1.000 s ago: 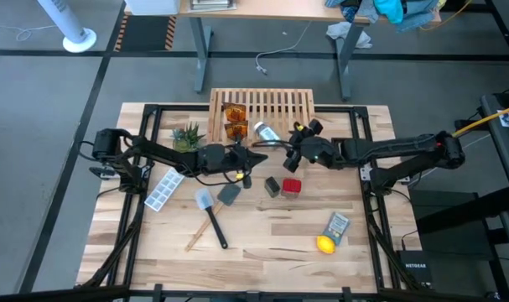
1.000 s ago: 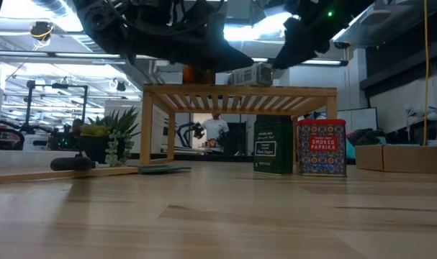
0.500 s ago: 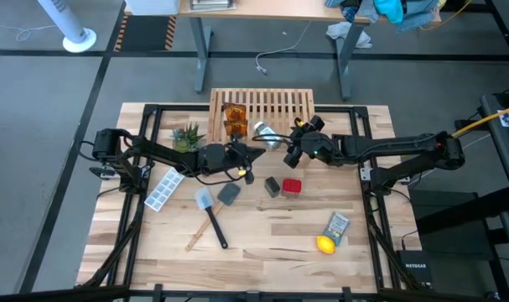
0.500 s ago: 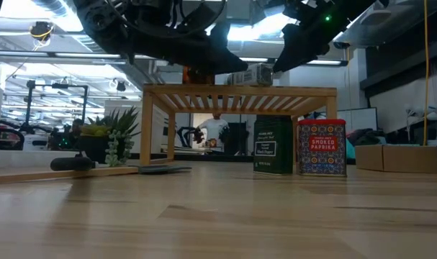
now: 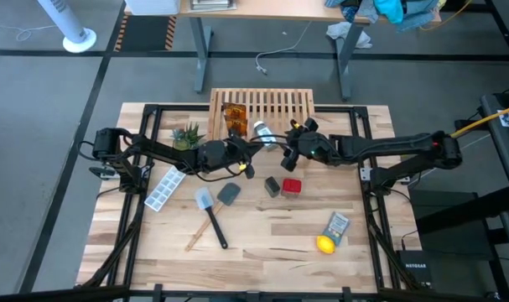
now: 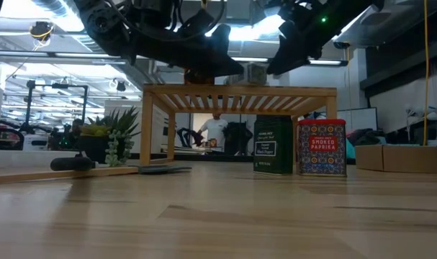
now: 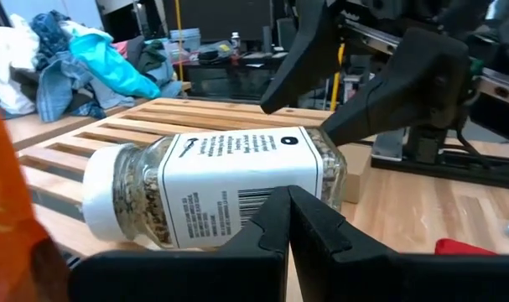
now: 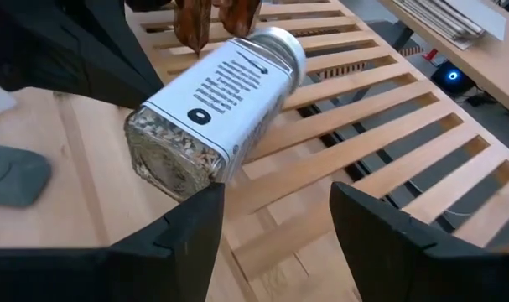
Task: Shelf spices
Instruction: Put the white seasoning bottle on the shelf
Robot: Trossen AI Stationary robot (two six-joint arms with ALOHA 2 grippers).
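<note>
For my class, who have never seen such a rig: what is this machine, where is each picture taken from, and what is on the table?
Two dark robot arms work at a wooden table. One picture looks straight down, one looks level across the tabletop, and two come from cameras on the arms' wrists. The left gripper is shut; the right gripper is open. Neither holds anything. Between them a bottle lies on its side on the slatted shelf, beside two orange packets. On the table sit a black box, a red box, a lemon, a spatula and a plant.
</note>
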